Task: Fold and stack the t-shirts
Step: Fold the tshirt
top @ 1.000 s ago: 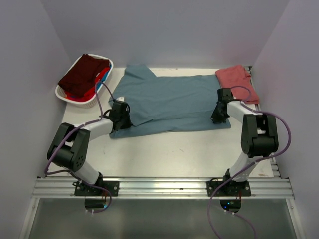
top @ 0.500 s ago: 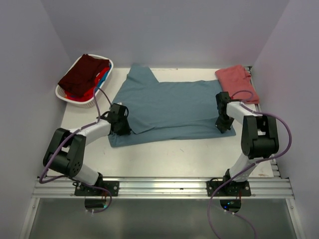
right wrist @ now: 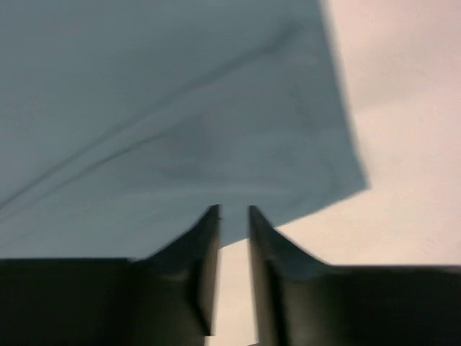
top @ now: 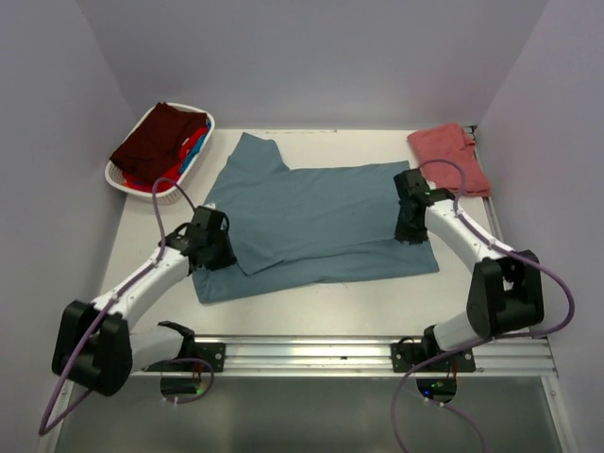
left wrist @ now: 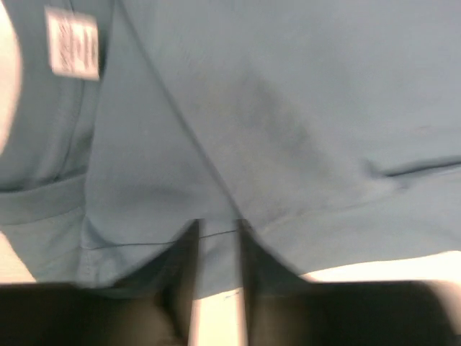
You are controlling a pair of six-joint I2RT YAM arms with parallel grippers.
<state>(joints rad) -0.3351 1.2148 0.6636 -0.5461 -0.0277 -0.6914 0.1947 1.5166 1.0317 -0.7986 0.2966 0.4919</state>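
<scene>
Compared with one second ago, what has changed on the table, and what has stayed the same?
Both arms dragged the teal shirt toward the near edge of the table. The left pincer and the right pincer, shut before, have parted slightly and seem to have let the cloth go. The white basket and the salmon shirt stayed in place.
</scene>
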